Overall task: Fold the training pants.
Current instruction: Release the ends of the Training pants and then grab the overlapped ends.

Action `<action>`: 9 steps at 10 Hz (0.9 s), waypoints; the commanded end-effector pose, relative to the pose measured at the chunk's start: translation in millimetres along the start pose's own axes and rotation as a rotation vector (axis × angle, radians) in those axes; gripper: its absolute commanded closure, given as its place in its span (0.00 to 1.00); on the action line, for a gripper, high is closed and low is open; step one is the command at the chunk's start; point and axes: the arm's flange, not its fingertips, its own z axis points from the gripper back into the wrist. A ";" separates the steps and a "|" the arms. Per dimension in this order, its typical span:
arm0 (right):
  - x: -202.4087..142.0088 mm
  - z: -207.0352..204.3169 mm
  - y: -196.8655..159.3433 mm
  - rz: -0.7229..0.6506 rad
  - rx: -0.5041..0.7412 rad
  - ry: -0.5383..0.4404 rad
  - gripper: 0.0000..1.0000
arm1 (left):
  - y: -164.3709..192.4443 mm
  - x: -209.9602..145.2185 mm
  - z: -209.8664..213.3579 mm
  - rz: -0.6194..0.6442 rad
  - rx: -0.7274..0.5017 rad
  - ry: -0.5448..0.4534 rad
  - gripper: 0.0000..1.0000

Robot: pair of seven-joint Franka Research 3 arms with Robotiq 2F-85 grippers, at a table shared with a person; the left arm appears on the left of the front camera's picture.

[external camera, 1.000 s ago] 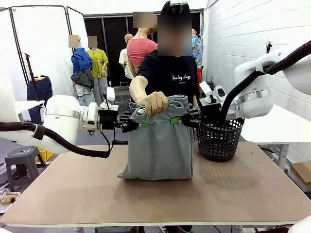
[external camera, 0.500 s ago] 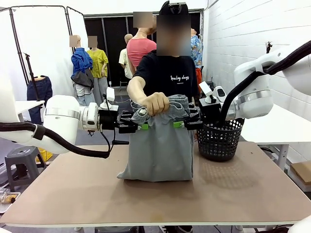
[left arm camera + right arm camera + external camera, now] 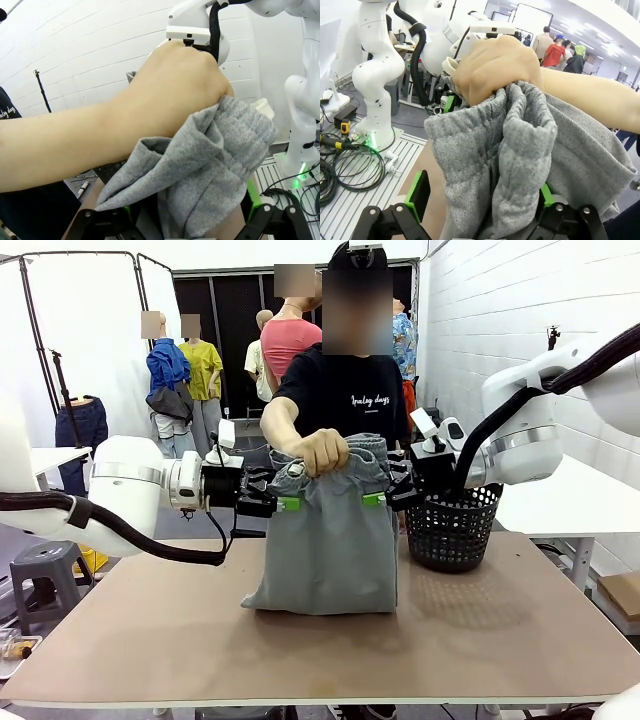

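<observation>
I see the grey pants (image 3: 325, 550) standing up in the middle of the tabletop (image 3: 300, 650). Their bottom end sits on the tabletop. The top end, with the stretchy band, is bunched up in the person's hand (image 3: 318, 451). The person stands at the far side and reaches over with one arm.

My left tool (image 3: 281, 502) is at the left edge of the pants, just under the hand. My right tool (image 3: 385, 497) is at the right edge, at about the same height. Both point in toward the cloth.

In the left wrist view, the two fingers stand wide apart, with grey cloth hanging down between them. They are not pinching it. The right wrist view is much the same: green pads (image 3: 418, 194) far apart, cloth in the gap, and a bit of space beside the left pad. So both tools are open, and only the hand holds the pants up.

A black basket (image 3: 452, 525) stands on the tabletop just to the right of the pants, behind my right tool.
</observation>
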 end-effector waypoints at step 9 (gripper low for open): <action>-5.4 23.3 12.2 0.025 -0.097 0.055 0.00 | -9.7 -8.7 24.8 0.001 0.136 0.007 0.00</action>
